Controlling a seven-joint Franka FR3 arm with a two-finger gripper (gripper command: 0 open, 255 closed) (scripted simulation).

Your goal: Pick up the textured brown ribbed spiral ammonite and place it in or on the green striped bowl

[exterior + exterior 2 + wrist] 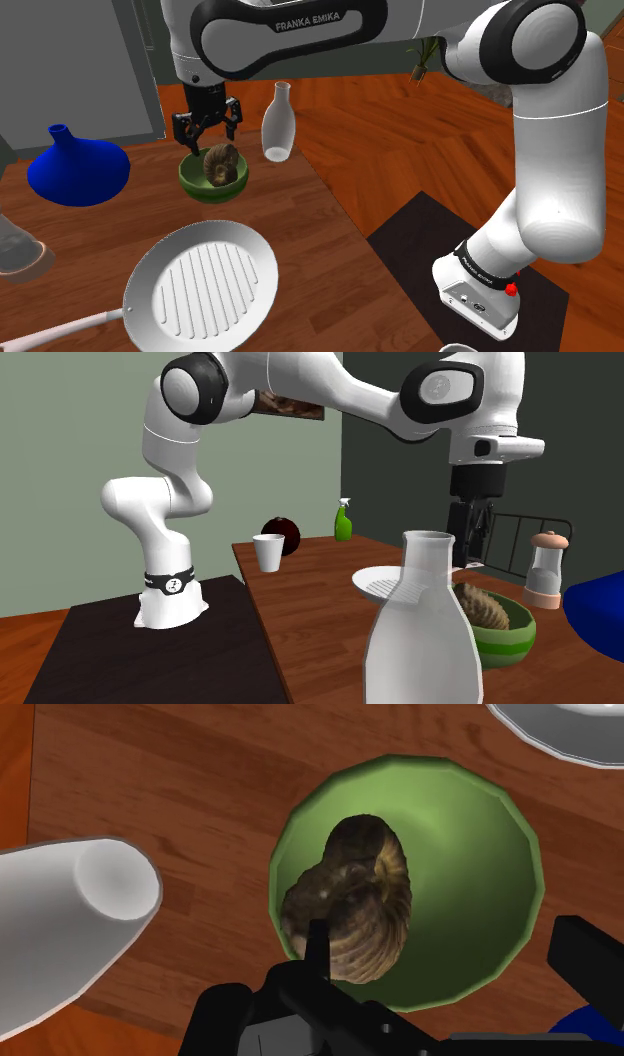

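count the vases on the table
2. A white vase stands just to the shoulder view's right of the green bowl; a blue vase sits to the bowl's left. The arm hides some table, so more are possible.

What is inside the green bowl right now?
The brown ribbed ammonite lies inside the green bowl, resting toward one side. The open fingers stand apart above it, not clasping it. The bowl's bottom beneath the shell is covered, so anything under it cannot be seen.

Ribbed, rough-looking brown ammonite (pixel 355 899), smooth green bowl (pixel 470 854) with a soft sheen, wood-grain tabletop (pixel 180 784) with a polished look, smooth plain white bottle (pixel 277 125), white pan (pixel 205 290) with a ridged base, smooth glossy blue vase (pixel 78 170)
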